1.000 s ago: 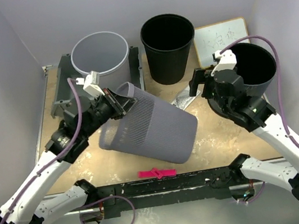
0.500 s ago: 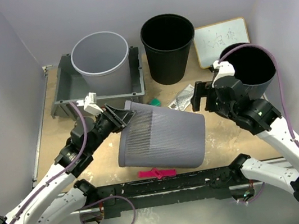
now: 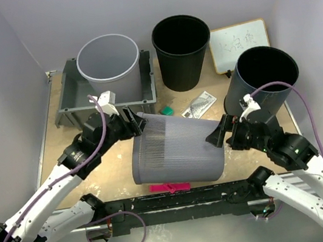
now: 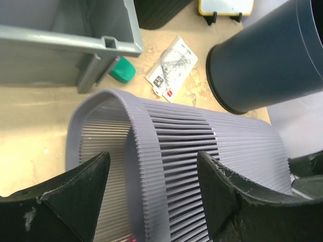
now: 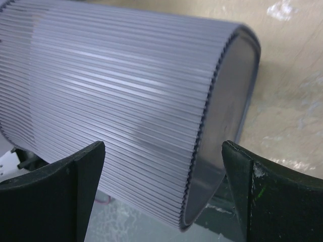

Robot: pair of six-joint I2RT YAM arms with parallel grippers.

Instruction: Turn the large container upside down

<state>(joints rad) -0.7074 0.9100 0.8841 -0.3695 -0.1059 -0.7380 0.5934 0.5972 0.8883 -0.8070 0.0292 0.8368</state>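
Observation:
The large container (image 3: 176, 152) is a pale grey ribbed bin lying on its side in the middle of the table, mouth to the left, flat base to the right. My left gripper (image 3: 136, 125) is open at the mouth. In the left wrist view the rim band (image 4: 146, 166) runs between the fingers (image 4: 81, 191) without touching either, and the left gripper (image 4: 151, 164) holds nothing. My right gripper (image 3: 216, 137) is open at the base end. The right wrist view has the right gripper (image 5: 161, 151) straddling the edge of the base (image 5: 227, 101) of the large container (image 5: 116, 85), with gaps on both sides.
A grey round bin (image 3: 107, 57) stands in a grey tray (image 3: 65, 93) at the back left. A black bin (image 3: 181, 44) and a whiteboard (image 3: 239, 41) are at the back, a dark bin (image 3: 264, 80) at the right. A green piece (image 3: 166, 111), a packet (image 3: 200, 104) and a pink clip (image 3: 169, 187) lie near the container.
The left gripper has opened and let go of the container's rim. The container has dropped from a tilt onto its side, nearer the front. The right arm has come forward to the container's base.

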